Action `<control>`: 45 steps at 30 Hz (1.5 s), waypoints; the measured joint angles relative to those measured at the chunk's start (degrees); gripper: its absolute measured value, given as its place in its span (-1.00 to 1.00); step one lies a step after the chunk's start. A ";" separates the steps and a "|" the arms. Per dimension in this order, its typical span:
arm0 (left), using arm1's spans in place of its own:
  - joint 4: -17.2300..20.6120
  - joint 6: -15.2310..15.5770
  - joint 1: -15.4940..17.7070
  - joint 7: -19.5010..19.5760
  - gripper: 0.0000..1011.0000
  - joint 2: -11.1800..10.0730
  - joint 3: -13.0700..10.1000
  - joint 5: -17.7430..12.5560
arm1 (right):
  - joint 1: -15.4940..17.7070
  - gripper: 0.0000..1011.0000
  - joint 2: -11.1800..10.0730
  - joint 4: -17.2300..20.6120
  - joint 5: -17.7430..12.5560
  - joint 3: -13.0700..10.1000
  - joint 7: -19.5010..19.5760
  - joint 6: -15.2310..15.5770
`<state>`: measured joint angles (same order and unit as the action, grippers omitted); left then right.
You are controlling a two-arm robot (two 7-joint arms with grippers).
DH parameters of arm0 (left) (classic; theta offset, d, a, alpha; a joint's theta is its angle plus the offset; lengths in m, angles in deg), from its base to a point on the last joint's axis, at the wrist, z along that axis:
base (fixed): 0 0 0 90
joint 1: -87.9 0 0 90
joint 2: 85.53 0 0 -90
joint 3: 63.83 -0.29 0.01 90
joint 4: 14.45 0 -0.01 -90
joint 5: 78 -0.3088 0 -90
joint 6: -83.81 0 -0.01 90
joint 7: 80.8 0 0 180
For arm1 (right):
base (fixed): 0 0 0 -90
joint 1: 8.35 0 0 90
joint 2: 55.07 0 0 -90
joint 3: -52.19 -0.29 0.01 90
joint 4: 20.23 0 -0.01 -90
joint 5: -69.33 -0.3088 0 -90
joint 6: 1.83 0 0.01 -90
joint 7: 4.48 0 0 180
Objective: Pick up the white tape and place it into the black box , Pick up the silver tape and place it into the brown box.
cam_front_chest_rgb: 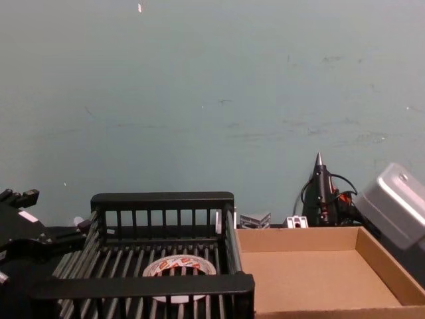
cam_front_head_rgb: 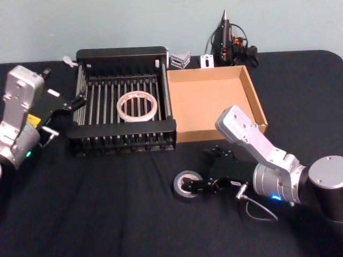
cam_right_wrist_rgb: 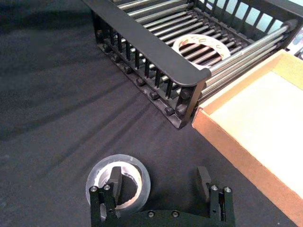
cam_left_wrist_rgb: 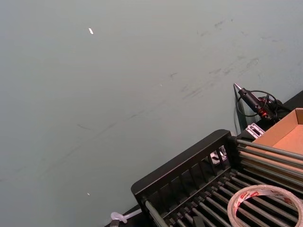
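On the black cloth just in front of the brown box, my right gripper stood wide open, one finger inside the flat-lying silver tape, the left arm far off.

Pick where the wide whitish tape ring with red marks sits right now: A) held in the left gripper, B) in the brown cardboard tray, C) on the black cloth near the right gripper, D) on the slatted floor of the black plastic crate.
D: the wide whitish tape ring with red marks lies flat on the slatted floor of the black plastic crate, touching neither gripper.
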<state>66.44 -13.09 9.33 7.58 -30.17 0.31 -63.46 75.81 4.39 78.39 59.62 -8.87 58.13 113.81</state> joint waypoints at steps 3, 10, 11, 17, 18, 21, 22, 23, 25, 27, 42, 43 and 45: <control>0.00 0.00 0.00 0.00 0.98 0.00 0.00 0.00 | -0.02 0.98 0.04 -0.04 0.17 0.07 -0.02 0.00; 0.00 0.00 0.00 0.00 0.98 0.00 0.00 0.00 | -0.02 0.98 0.19 -0.20 0.77 0.26 0.08 0.05; 0.00 0.00 0.00 0.00 0.98 0.00 0.00 0.00 | -0.03 0.98 0.24 -0.25 0.87 0.29 0.09 0.09; 0.00 0.00 0.00 0.00 0.98 0.00 0.00 0.00 | -0.09 0.98 0.57 -0.39 1.41 0.30 0.31 0.19; 0.00 0.00 0.00 0.00 0.98 0.00 0.00 0.00 | -0.09 0.98 0.60 -0.40 1.52 0.30 0.39 0.17; 0.00 0.00 0.00 0.00 0.98 0.00 0.00 0.00 | -0.08 0.98 0.60 -0.40 1.53 0.29 0.41 0.17; 0.00 0.00 0.00 0.00 0.98 0.00 -0.01 0.00 | -0.08 0.98 0.60 -0.40 1.53 0.29 0.41 0.17; 0.00 0.00 0.00 0.00 0.98 0.00 0.00 0.00 | -0.08 0.98 0.60 -0.40 1.52 0.29 0.41 0.17; 0.00 0.00 0.00 0.00 0.98 0.00 0.00 0.00 | -0.07 0.98 0.59 -0.40 1.52 0.28 0.41 0.17; 0.00 0.00 0.00 0.00 0.98 0.00 0.00 0.00 | -0.06 0.98 0.58 -0.40 1.52 0.27 0.41 0.16; 0.00 0.00 0.00 0.00 0.98 0.00 -0.01 0.00 | -0.06 0.25 0.51 -0.36 1.37 0.23 0.37 0.16; 0.00 0.00 0.00 0.00 0.98 0.00 0.00 0.00 | -0.06 0.13 0.51 -0.36 1.36 0.23 0.37 0.16; 0.00 0.00 0.00 0.00 0.98 0.00 0.00 0.00 | -0.06 0.01 0.51 -0.35 1.35 0.23 0.36 0.16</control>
<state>66.44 -13.09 9.33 7.57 -30.17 0.31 -63.45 75.75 4.89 78.04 60.97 -8.65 58.50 113.97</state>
